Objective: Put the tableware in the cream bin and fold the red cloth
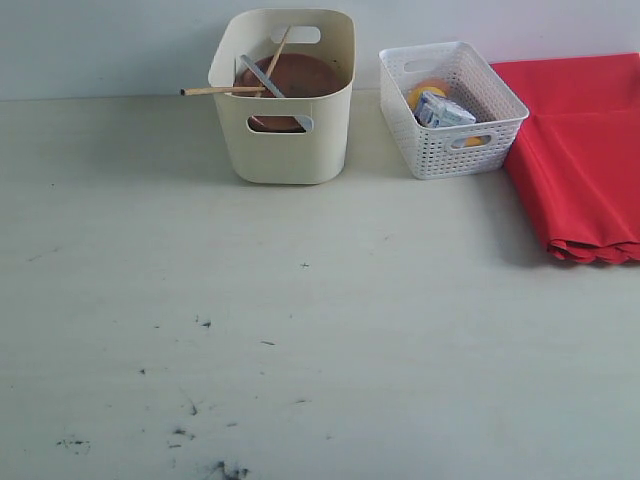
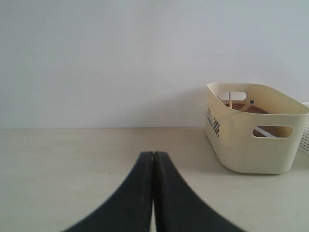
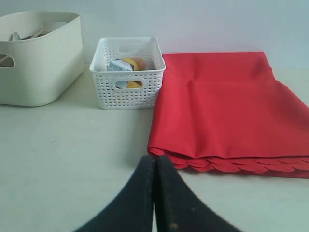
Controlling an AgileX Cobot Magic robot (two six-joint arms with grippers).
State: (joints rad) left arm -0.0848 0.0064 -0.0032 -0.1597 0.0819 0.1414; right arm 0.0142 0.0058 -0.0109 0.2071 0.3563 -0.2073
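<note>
Chopsticks (image 1: 222, 91), a silver knife (image 1: 262, 77) and a round brown plate (image 1: 305, 75) sit inside the cream bin (image 1: 285, 140) at the far middle of the table (image 1: 300, 330), with one chopstick poking out over its left rim. The red cloth (image 1: 580, 150) lies folded at the far right, scalloped edges nearest, just beside a white lattice basket (image 1: 450, 150) holding a milk carton (image 1: 443, 110). The left gripper (image 2: 153, 159) and right gripper (image 3: 155, 164) are both pressed closed, holding nothing.
</note>
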